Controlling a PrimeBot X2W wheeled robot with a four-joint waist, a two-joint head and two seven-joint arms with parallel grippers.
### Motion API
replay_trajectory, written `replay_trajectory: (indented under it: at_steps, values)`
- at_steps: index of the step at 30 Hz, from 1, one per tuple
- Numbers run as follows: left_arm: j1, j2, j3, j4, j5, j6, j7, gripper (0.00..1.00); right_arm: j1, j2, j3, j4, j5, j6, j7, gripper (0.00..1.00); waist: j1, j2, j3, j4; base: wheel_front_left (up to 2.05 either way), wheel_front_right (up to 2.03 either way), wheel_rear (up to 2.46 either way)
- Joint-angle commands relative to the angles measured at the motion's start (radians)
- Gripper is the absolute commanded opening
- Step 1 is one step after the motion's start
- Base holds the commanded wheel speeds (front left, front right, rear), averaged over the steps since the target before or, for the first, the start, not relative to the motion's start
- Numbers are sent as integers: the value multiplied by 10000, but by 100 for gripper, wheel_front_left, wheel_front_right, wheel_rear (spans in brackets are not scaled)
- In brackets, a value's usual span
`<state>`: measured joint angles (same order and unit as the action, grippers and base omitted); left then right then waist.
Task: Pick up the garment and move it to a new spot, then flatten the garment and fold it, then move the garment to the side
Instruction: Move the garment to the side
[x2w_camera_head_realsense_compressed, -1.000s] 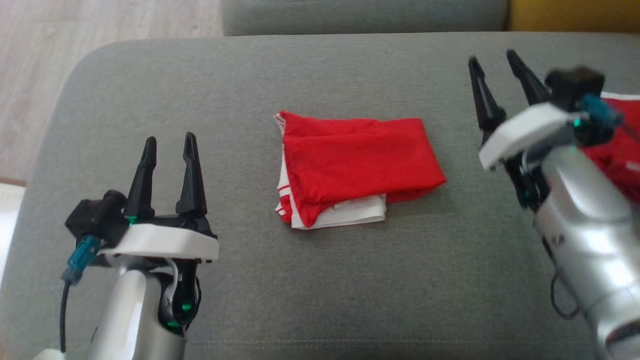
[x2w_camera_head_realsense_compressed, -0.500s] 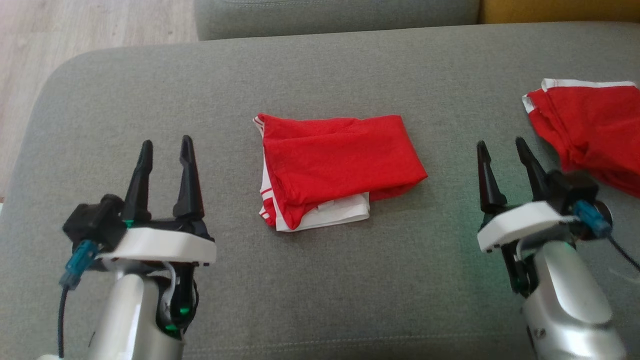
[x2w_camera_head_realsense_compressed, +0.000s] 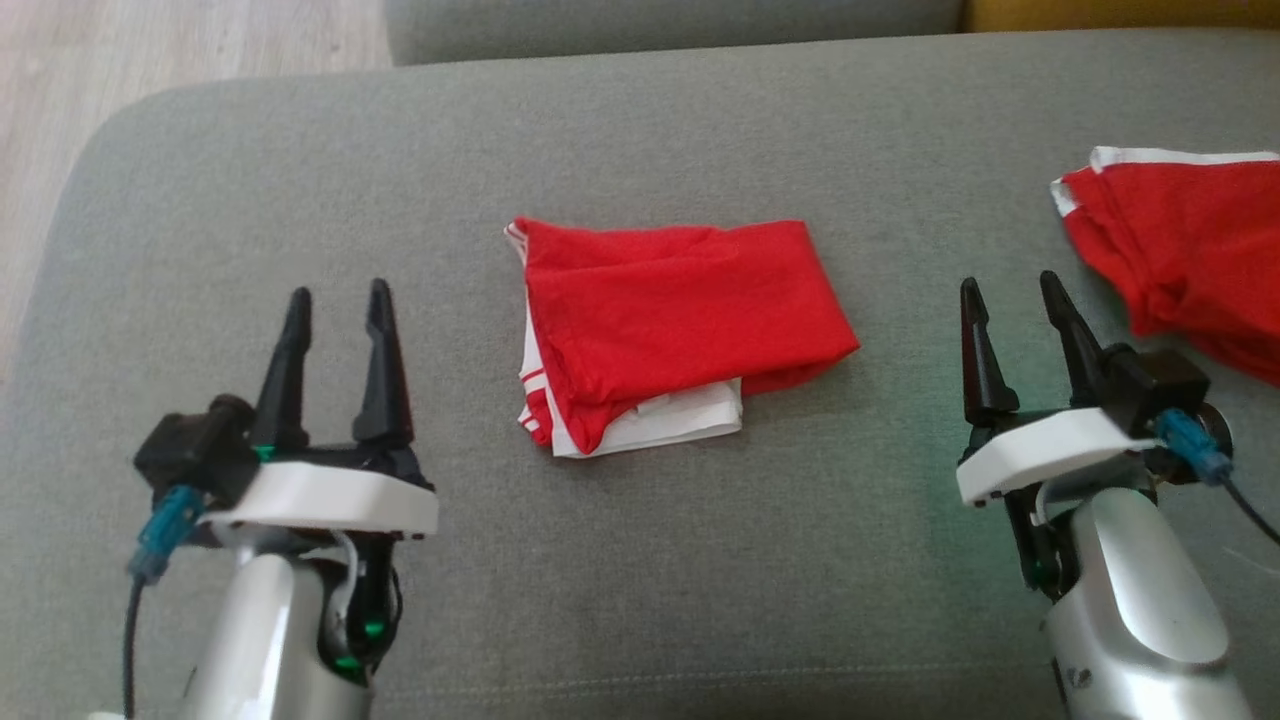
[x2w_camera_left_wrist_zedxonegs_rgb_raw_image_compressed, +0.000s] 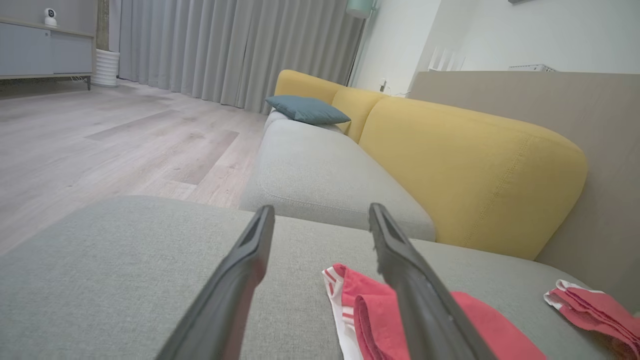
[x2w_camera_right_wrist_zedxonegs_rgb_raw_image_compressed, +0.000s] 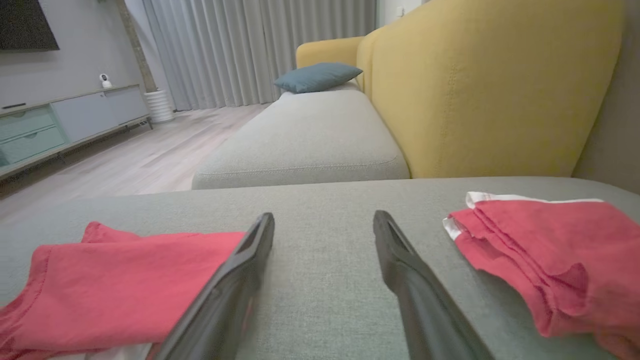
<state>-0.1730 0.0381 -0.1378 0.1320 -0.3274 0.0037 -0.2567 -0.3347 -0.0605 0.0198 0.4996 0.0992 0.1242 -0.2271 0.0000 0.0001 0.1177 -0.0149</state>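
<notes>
Grey seat (x2w_camera_head_realsense_compressed: 640, 580) is carrying two red garments. Centre garment (x2w_camera_head_realsense_compressed: 680, 320) is lying folded in the middle of the frame as a rough rectangle. Its red layer is lying on top, and a white panel with red stripes is peeking out along the left and lower edges. Right garment (x2w_camera_head_realsense_compressed: 1190, 240) is lying bunched at the right edge of the frame, white trim showing along its top, and it is running out of frame.

Left tool (x2w_camera_head_realsense_compressed: 339, 290) is sitting at lower left, fingers pointing up the frame. Its jaws are standing wide apart and gripping nothing. It is sitting well left of the centre garment, not touching it. Right tool (x2w_camera_head_realsense_compressed: 1008, 280) is sitting at lower right, jaws likewise spread wide and empty. It is sitting between the two garments, nearer the right one, touching neither.

Left wrist view: bare seat is showing between the fingers. The centre garment's striped corner is showing at bottom right, partly behind one finger. Right wrist view: bare seat is again showing between the fingers, centre garment at lower left, right garment at right.

Beyond the seat, a second seat (x2w_camera_right_wrist_zedxonegs_rgb_raw_image_compressed: 300, 135) is carrying a blue pillow (x2w_camera_right_wrist_zedxonegs_rgb_raw_image_compressed: 317, 76). Yellow backrest (x2w_camera_right_wrist_zedxonegs_rgb_raw_image_compressed: 480, 85) is rising at the right. Wood floor (x2w_camera_head_realsense_compressed: 200, 50) is showing at upper left, and grey curtains (x2w_camera_left_wrist_zedxonegs_rgb_raw_image_compressed: 225, 50) are hanging at the top.
</notes>
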Motion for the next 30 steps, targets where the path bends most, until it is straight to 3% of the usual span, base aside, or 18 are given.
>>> replay_trajectory:
  at_steps: [1,10,19,30]
  values:
    - [-421,122,187,-281,10,-23,-51,100,-276,99,272,-360,167,65,127,100,0,-1,127,129,0,0,0]
    - [-725,122,-77,-234,-24,-47,-51,100,-1042,101,571,313,1590,65,1104,100,0,-1,696,733,0,0,0]
    - [-861,122,-241,-164,-124,-29,-51,100,-1899,102,449,2047,2030,65,1584,100,0,-1,962,1352,0,0,0]
    - [-960,122,-282,-211,-80,-3,-51,100,-2690,102,1357,3608,2634,65,1874,100,0,-1,1290,1492,0,0,0]
